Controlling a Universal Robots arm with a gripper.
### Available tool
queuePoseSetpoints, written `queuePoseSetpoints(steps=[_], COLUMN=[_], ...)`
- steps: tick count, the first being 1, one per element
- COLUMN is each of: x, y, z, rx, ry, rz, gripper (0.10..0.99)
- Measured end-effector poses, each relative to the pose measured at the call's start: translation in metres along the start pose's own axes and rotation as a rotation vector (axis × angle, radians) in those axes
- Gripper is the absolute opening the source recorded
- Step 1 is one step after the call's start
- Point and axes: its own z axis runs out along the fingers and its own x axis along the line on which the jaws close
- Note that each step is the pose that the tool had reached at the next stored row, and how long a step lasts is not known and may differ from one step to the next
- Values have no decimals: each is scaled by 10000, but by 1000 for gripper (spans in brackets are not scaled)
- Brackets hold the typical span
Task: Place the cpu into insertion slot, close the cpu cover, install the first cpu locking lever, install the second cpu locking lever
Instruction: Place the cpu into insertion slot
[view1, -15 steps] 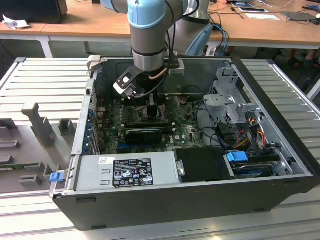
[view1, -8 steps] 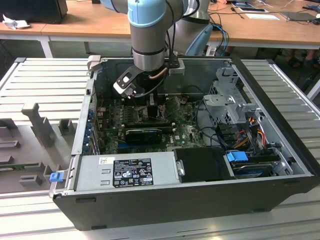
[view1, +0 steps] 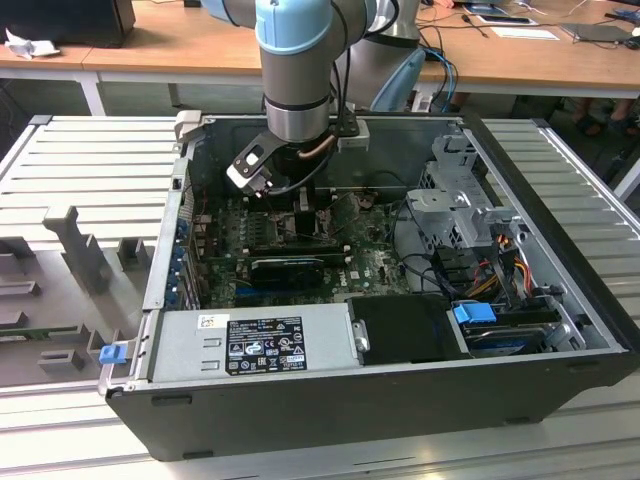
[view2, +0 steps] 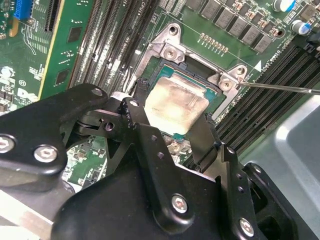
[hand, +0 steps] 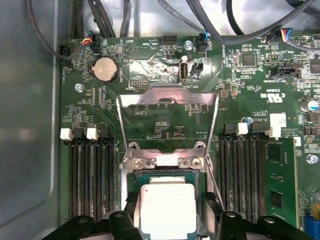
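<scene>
The cpu (hand: 167, 207), a pale silver square chip (view2: 175, 106), lies flat in the insertion slot (view2: 197, 75) on the green board. My gripper (hand: 169, 212) hangs straight over it, and its black fingers (view2: 134, 107) stand on two opposite sides of the chip, wide open. The cpu cover (hand: 167, 95), a thin silvery frame with a big window, stands swung open behind the slot. A thin metal lever rod (view2: 280, 88) sticks out beside the socket. In the exterior view the gripper (view1: 292, 210) is down inside the open computer case.
Black memory slots (hand: 92, 175) run along both sides of the socket. A coin battery (hand: 106, 69) and cables sit behind the cover. The case holds a grey power supply (view1: 255, 345), a black box (view1: 405, 328) and a drive cage (view1: 465, 200).
</scene>
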Motion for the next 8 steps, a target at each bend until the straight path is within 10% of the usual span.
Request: queuePoseSetpoints(steps=[8], x=[10], y=[3], z=[-38], rx=[-1], ry=[6], rz=[1], gripper=[604])
